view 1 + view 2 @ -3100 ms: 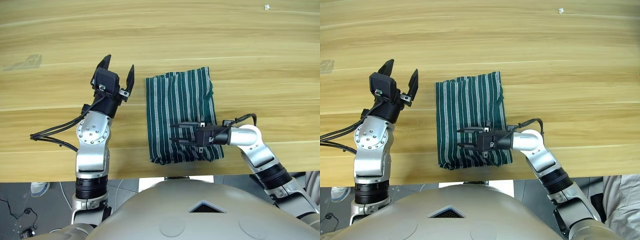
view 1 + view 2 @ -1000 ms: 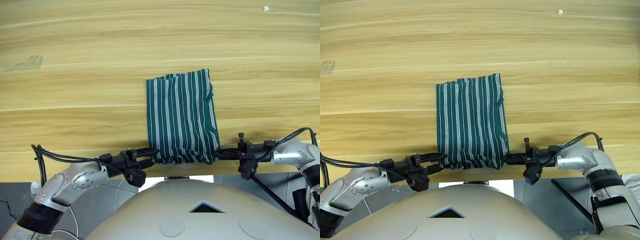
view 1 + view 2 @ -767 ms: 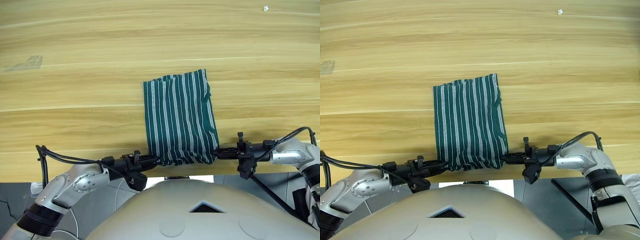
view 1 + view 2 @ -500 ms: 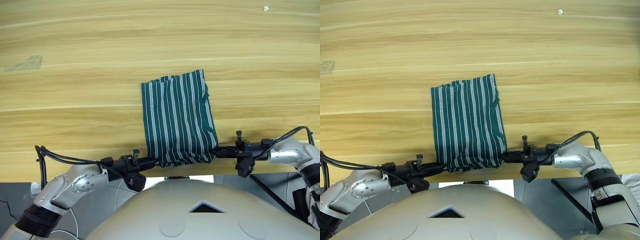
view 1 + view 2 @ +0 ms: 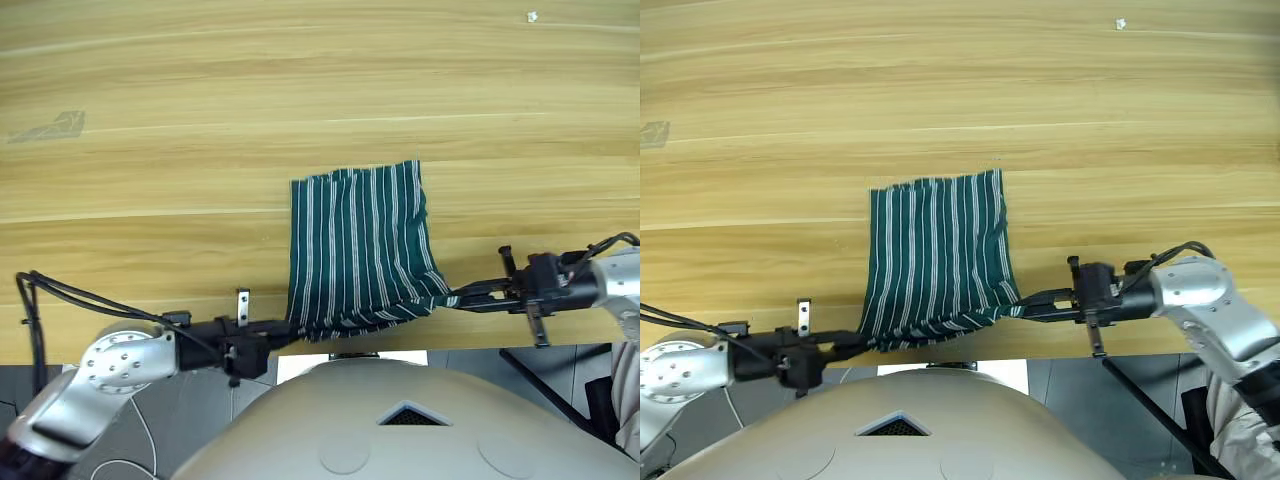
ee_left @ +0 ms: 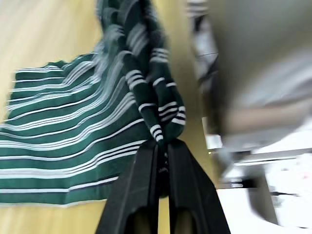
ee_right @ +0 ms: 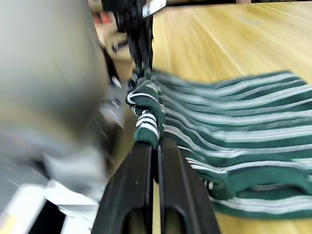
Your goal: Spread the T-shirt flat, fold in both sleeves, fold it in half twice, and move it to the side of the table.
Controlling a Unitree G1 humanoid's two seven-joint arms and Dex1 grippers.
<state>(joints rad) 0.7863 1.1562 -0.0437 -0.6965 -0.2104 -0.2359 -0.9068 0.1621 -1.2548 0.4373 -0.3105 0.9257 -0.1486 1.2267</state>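
Clearly, at the wrists, left gripper [image 6: 162, 146] and right gripper [image 7: 156, 145] each clenched on a bunched T-shirt [image 5: 357, 240] corner.

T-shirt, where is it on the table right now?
The folded T-shirt lies at the near edge of the table, central in the head views, its near corners pinched by the left gripper on the left and the right gripper on the right.

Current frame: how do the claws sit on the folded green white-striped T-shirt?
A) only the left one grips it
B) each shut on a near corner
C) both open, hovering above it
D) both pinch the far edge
B: the left claw and right claw each pinch a near corner of the folded green white-striped T-shirt, its near edge stretched between them.
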